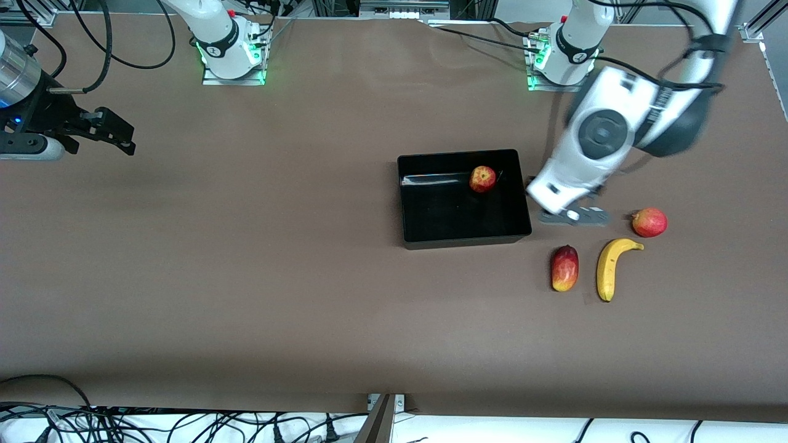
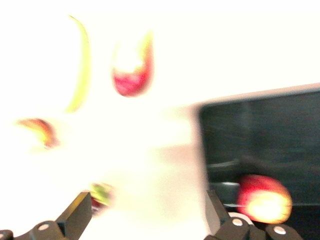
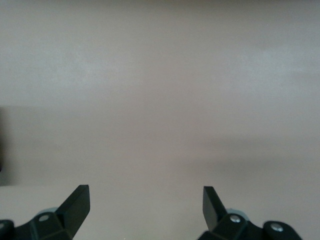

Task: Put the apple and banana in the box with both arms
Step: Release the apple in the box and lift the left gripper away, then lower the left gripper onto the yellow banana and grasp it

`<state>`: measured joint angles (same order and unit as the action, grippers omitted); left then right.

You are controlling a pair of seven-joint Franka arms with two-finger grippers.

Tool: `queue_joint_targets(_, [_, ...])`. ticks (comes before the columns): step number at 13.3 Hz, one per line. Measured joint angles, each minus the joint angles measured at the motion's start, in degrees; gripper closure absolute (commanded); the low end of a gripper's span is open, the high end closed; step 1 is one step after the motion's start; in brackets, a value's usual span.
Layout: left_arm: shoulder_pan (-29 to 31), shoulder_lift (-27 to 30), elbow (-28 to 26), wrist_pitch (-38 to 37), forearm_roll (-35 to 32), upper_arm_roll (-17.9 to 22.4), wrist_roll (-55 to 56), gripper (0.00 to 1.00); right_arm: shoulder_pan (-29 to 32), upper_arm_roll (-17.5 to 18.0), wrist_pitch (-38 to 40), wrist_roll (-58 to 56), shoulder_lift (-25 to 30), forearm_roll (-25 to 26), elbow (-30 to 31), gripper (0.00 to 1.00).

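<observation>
The apple lies in the black box, near the wall closest to the arms' bases. The banana lies on the table outside the box, toward the left arm's end and nearer to the front camera. My left gripper is over the table between the box and a round pinkish-red fruit; it is open and empty. The blurred left wrist view shows its open gripper, the banana, the box and the apple. My right gripper waits open over the table at the right arm's end, and its wrist view shows it over bare table.
A round pinkish-red fruit lies beside the banana's upper tip. An oval red-yellow fruit lies between the banana and the box's near corner. Both show in the left wrist view, the oval one and the round one.
</observation>
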<state>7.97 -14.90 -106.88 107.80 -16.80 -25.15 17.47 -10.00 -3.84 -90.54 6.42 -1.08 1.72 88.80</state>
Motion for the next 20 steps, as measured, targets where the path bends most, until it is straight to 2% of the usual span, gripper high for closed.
queue_joint_targets(3, [8.45, -4.80, -0.07, 6.49, -1.67, 0.40, -16.47, 0.00, 0.00, 0.00, 0.02, 0.00, -0.03, 0.00, -0.01, 0.00])
queue_joint_targets(6, [15.37, -11.70, -0.09, 18.45, -1.79, 0.48, -29.92, 0.00, 0.00, 0.00, 0.02, 0.00, -0.04, 0.00, -0.02, 0.00])
queue_joint_targets(9, [17.69, -17.28, -0.01, 27.77, -3.88, 0.68, -34.77, 0.00, 0.00, 0.00, 0.02, 0.00, -0.05, 0.00, -0.03, 0.00])
queue_joint_targets(11, [17.76, -19.37, 0.05, 30.18, -7.01, 0.76, -34.91, 0.00, 0.00, 0.00, 0.02, 0.00, -0.05, 0.00, -0.03, 0.00])
queue_joint_targets(12, [17.76, -20.20, 0.07, 31.36, -7.90, 0.80, -34.91, 0.07, 0.00, 0.00, 0.02, 0.00, -0.05, 0.00, -0.03, 0.00])
queue_joint_targets(14, [17.92, -21.73, 0.11, 32.97, -8.07, 1.09, -35.05, 0.60, 0.00, 0.00, 0.03, 0.00, -0.05, 0.00, -0.03, 0.00])
queue_joint_targets(16, [18.37, -22.88, 0.12, 33.50, -8.07, 1.12, -35.26, 0.91, 0.00, 0.00, 0.03, 0.00, -0.05, 0.00, -0.03, 0.00])
queue_joint_targets(17, [18.51, -23.16, 0.12, 33.59, -8.08, 1.12, -35.41, 0.98, 0.00, 0.00, 0.03, 0.00, -0.05, 0.00, -0.03, 0.00])
queue_joint_targets(18, [18.58, -23.35, 0.13, 33.59, -8.08, 1.12, -35.50, 1.00, 0.00, 0.00, 0.03, 0.00, -0.05, 0.00, -0.03, 0.00])
queue_joint_targets(19, [18.61, -23.44, 0.13, 33.59, -8.08, 1.12, -35.54, 1.00, 0.00, 0.00, 0.02, 0.00, -0.05, 0.00, -0.03, 0.00])
queue_joint_targets(20, [18.62, -23.44, 0.25, 33.59, -8.08, 1.11, -35.60, 0.96, 0.00, 0.00, 0.02, 0.00, -0.05, 0.00, -0.03, 0.00])
